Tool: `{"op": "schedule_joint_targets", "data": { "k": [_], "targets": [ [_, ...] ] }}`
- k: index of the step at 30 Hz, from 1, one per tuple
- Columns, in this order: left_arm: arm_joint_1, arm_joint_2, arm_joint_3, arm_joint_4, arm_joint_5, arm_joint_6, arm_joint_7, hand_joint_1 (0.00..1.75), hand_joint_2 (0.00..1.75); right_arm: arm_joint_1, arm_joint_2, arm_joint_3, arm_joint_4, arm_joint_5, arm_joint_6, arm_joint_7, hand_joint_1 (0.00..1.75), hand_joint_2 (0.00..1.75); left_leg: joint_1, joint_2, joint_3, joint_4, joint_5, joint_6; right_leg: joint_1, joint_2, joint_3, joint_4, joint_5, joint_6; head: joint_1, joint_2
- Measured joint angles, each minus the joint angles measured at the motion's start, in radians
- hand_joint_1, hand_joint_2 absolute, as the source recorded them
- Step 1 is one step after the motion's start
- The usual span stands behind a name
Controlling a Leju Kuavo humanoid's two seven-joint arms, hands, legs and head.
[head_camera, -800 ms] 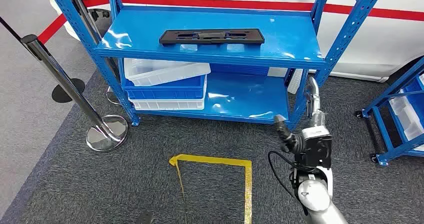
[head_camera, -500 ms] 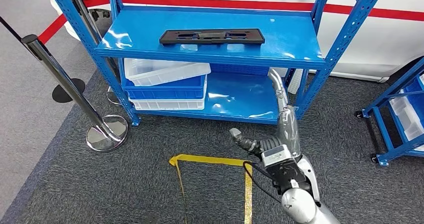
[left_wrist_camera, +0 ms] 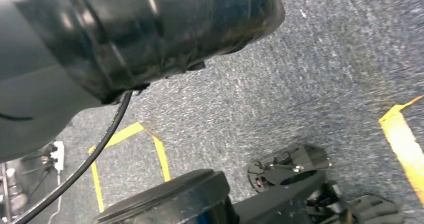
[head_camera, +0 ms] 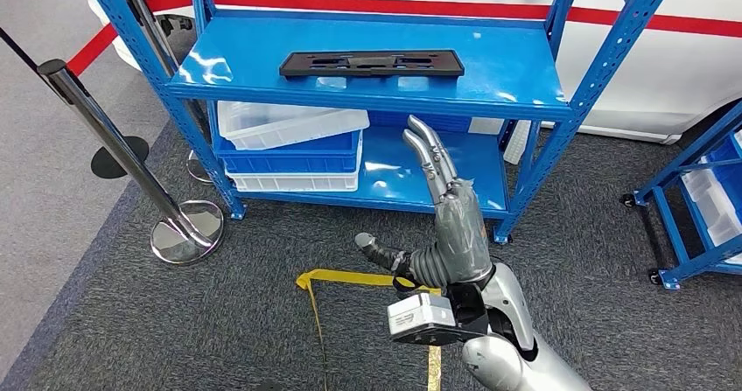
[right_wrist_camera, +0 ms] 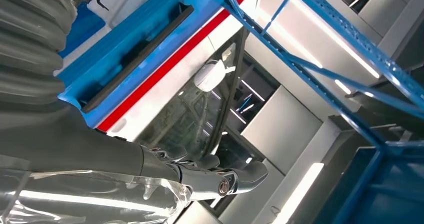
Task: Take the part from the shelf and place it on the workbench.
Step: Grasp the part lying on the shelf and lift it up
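The black part (head_camera: 370, 63) lies flat on the top board of the blue shelf (head_camera: 525, 85). Below and in front of that shelf, the right hand (head_camera: 433, 216) is raised, fingers straight, thumb spread wide, holding nothing.

A blue metal shelf (head_camera: 525, 76) stands on grey carpet (head_camera: 219, 321). On its upper deck a flat black part (head_camera: 371, 63) lies lengthwise, near the middle. At the left end of the lower deck, white and blue bins (head_camera: 293, 146) sit stacked. Yellow floor tape (head_camera: 367, 279) lies on the carpet before the shelf's front edge.
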Motion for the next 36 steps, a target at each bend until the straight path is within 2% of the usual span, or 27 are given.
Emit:
{"op": "schedule_joint_targets", "data": {
  "k": [6,10,19,21,23,24,26,27,28,29,30,31,32,33,34,35,36],
  "targets": [
    [0.000,0.000,-0.004,0.000,0.026,0.012,0.010,0.00,0.00,-0.023,0.007,0.031,0.018,0.054,-0.007,0.010,0.00,1.75,0.000,0.000,0.000,0.000,0.000,0.000,0.000,0.000,0.000,0.000,0.000,0.000,0.000,0.000],
    [0.000,0.000,-0.005,0.000,0.026,0.018,0.008,0.00,0.00,-0.036,0.010,0.047,0.032,0.042,-0.001,0.004,0.00,0.00,0.000,0.000,0.000,0.000,0.000,0.000,0.000,0.000,0.000,0.000,0.000,0.000,0.000,0.000],
    [0.001,0.000,-0.005,0.000,0.060,0.012,-0.027,0.00,0.00,-0.044,0.018,0.050,0.056,-0.048,-0.017,-0.048,0.00,0.00,0.000,0.000,0.000,0.001,0.000,0.000,-0.002,0.000,0.000,-0.002,0.002,0.001,0.000,0.000],
    [0.000,0.001,-0.005,0.000,0.068,0.023,-0.041,0.00,0.00,-0.046,0.022,0.050,0.061,-0.080,-0.021,-0.066,0.00,0.00,-0.003,-0.001,-0.001,-0.003,0.006,0.009,-0.005,0.001,0.002,-0.012,0.009,0.007,-0.001,0.000],
    [-0.001,-0.001,-0.005,0.000,0.076,0.035,-0.052,0.00,0.00,-0.048,0.027,0.050,0.066,-0.110,-0.023,-0.085,0.00,0.00,0.003,0.002,0.015,-0.040,0.029,0.020,-0.004,0.001,-0.001,-0.018,0.011,0.016,-0.001,0.000],
    [-0.001,-0.003,-0.005,0.000,0.080,0.041,-0.055,0.00,0.00,-0.051,0.029,0.050,0.068,-0.124,-0.023,-0.094,0.00,0.00,0.009,0.003,0.025,-0.062,0.041,0.023,-0.003,0.001,-0.013,0.001,0.002,0.020,0.000,0.000],
    [-0.001,-0.006,-0.005,0.000,0.086,0.050,-0.060,0.00,0.00,-0.054,0.031,0.050,0.074,-0.145,-0.024,-0.107,0.00,0.00,0.019,0.005,0.037,-0.084,0.051,0.024,-0.009,0.000,-0.065,0.097,-0.038,0.030,0.004,0.000],
    [0.000,-0.007,-0.005,0.000,0.087,0.052,-0.060,0.00,0.00,-0.054,0.031,0.051,0.078,-0.150,-0.023,-0.109,0.00,0.00,0.023,0.005,0.039,-0.085,0.049,0.021,-0.015,-0.001,-0.098,0.157,-0.055,0.036,0.004,0.000],
    [0.001,-0.008,-0.005,0.000,0.088,0.053,-0.061,0.00,0.00,-0.053,0.031,0.051,0.082,-0.153,-0.023,-0.111,0.00,0.00,0.028,0.005,0.042,-0.084,0.045,0.017,-0.021,-0.001,-0.124,0.197,-0.057,0.044,0.004,0.000],
    [0.002,-0.009,-0.005,0.000,0.088,0.054,-0.061,0.00,0.00,-0.053,0.032,0.051,0.085,-0.154,-0.023,-0.112,0.00,0.00,0.034,0.004,0.047,-0.082,0.039,0.011,-0.029,-0.002,-0.135,0.205,-0.041,0.052,0.004,0.000],
    [0.003,-0.010,-0.005,0.000,0.088,0.054,-0.061,0.00,0.00,-0.053,0.032,0.051,0.088,-0.155,-0.023,-0.113,0.00,0.00,0.041,0.002,0.054,-0.078,0.030,0.002,-0.036,-0.003,-0.130,0.180,-0.009,0.062,0.004,0.000],
    [0.004,-0.010,-0.005,0.000,0.088,0.054,-0.061,0.00,0.00,-0.053,0.032,0.050,0.091,-0.155,-0.023,-0.114,0.00,0.00,0.050,0.000,0.062,-0.070,0.017,-0.008,-0.044,-0.005,-0.111,0.127,0.030,0.073,0.004,0.000],
    [0.004,-0.010,-0.005,0.001,0.088,0.054,-0.061,0.00,0.00,-0.053,0.033,0.051,0.094,-0.155,-0.023,-0.115,0.00,0.00,0.055,-0.002,0.064,-0.061,0.002,-0.020,-0.047,-0.006,-0.090,0.084,0.054,0.084,0.006,0.000],
    [0.003,-0.009,-0.005,0.001,0.088,0.055,-0.062,0.00,0.00,-0.054,0.034,0.051,0.097,-0.155,-0.024,-0.116,0.00,0.00,0.058,-0.003,0.062,-0.046,-0.013,-0.032,-0.049,-0.005,-0.071,0.044,0.058,0.086,0.010,0.000],
    [0.001,-0.009,-0.005,0.002,0.088,0.055,-0.063,0.00,0.00,-0.054,0.035,0.051,0.099,-0.156,-0.025,-0.117,0.00,0.00,0.059,-0.004,0.055,-0.034,-0.025,-0.042,-0.048,-0.003,-0.063,0.027,0.049,0.079,0.011,0.000],
    [0.000,-0.008,-0.005,0.002,0.088,0.055,-0.064,0.00,0.00,-0.053,0.036,0.051,0.102,-0.157,-0.026,-0.118,0.00,0.00,0.057,-0.005,0.047,-0.027,-0.030,-0.050,-0.044,0.000,-0.064,0.030,0.031,0.067,0.010,0.000],
    [0.000,-0.009,-0.005,0.002,0.087,0.055,-0.064,0.00,0.00,-0.052,0.037,0.051,0.103,-0.158,-0.029,-0.120,0.00,0.44,0.057,-0.005,0.044,-0.022,-0.033,-0.054,-0.043,0.003,-0.065,0.026,0.019,0.051,0.008,0.000]
  ]
}}
